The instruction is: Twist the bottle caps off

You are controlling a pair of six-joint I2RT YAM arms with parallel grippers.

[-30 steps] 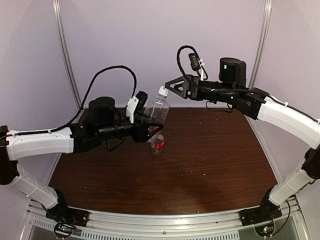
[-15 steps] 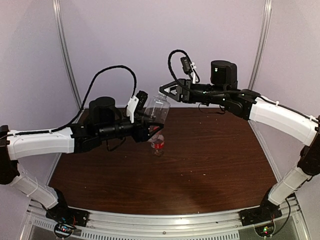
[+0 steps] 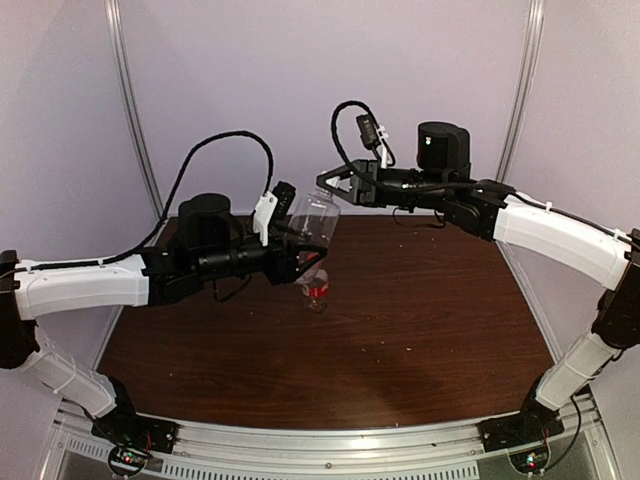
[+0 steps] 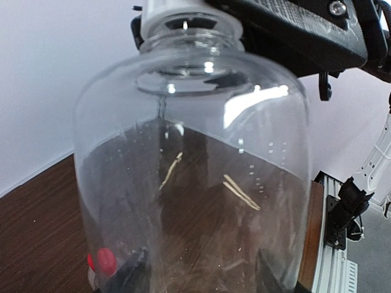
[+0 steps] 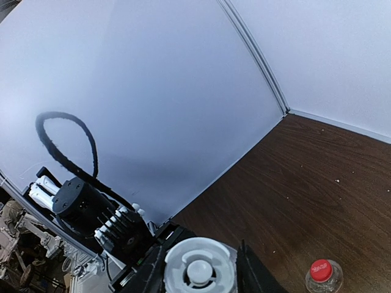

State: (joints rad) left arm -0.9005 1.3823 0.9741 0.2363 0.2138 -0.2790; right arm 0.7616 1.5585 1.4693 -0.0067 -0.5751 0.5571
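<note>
– Zero caps off so far, right?

– Right, as far as I can see. My left gripper (image 3: pixel 300 255) is clamped on the body of the tall bottle (image 3: pixel 315 218), which is up off the desk (image 3: pixel 430 320) and tilted, neck towards my right arm. My right gripper (image 3: pixel 325 187) is on the neck end. The wrist view shows the white cap (image 5: pixel 200 267) sitting between the fingers, which press on both sides, so I read that as a pinch on the cap. It looks fully seated on the neck, with no gap that I can make out.

– And the other one?

– The small bottle (image 3: pixel 317 290) stands mid-desk, nearer the far edge than the near one and just below the held bottle. Its red cap (image 5: pixel 321 269) is on and neither claw is touching it.

– So what's left?

– My guess is nearly everything: twist the white cap free, put it and the tall bottle down, then do the same on the red one. This is step one of two, only just begun.
</note>
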